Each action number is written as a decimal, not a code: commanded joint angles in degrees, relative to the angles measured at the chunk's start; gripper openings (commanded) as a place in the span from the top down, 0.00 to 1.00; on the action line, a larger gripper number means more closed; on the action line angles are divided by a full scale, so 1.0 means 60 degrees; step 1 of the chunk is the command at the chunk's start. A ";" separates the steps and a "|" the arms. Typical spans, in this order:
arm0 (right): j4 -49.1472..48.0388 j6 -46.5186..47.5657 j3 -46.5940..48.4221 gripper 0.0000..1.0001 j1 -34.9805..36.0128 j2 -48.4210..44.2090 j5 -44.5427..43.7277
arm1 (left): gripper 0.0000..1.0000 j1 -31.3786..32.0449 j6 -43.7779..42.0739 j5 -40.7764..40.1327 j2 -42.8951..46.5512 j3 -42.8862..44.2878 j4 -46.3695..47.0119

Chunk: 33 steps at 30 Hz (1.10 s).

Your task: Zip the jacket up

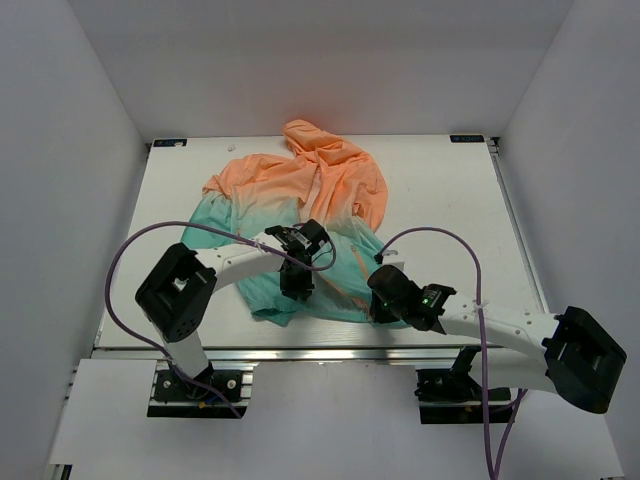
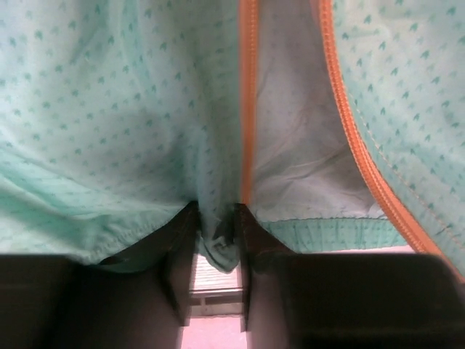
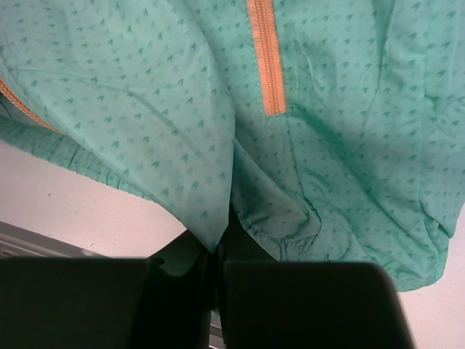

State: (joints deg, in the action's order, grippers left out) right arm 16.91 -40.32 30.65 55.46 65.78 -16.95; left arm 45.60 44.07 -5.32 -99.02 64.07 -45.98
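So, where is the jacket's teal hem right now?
Top view: the jacket's teal hem lies at the near edge of the table, between the left tool and right tool.

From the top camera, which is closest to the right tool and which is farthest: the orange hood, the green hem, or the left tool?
1. Green hem: pinched in the right tool, at the near edge.
2. Left tool: off to its left, also at the hem.
3. Orange hood: way at the back, the farthest.
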 commanded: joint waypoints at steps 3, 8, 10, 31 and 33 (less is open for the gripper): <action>0.0156 0.0010 0.0106 1.00 -0.0044 -0.0006 -0.0485 | 0.84 0.0031 -0.0021 0.0169 0.0346 -0.0103 0.0207; 0.0331 -0.0063 0.0047 1.00 -0.0176 0.0111 -0.0690 | 0.99 0.0031 -0.0109 -0.0181 0.0800 0.0175 -0.0129; 0.0332 -0.0107 -0.0026 1.00 -0.0293 0.0169 -0.0807 | 0.98 0.0046 -0.0109 -0.0619 0.1077 0.0409 -0.0481; 0.0229 -0.0591 -0.1051 1.00 -0.1231 0.0638 -0.0808 | 0.78 -0.0335 -0.0285 -0.1750 0.2587 0.0366 -0.1654; 0.0287 -0.0590 -0.1051 1.00 -0.1275 0.0638 -0.0822 | 0.77 -0.0364 -0.0285 -0.1692 0.2617 0.0351 -0.1668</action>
State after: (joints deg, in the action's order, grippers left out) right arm 13.10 -44.45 27.20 48.80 67.99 -18.94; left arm 43.97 42.94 -14.11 -86.04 66.61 -55.22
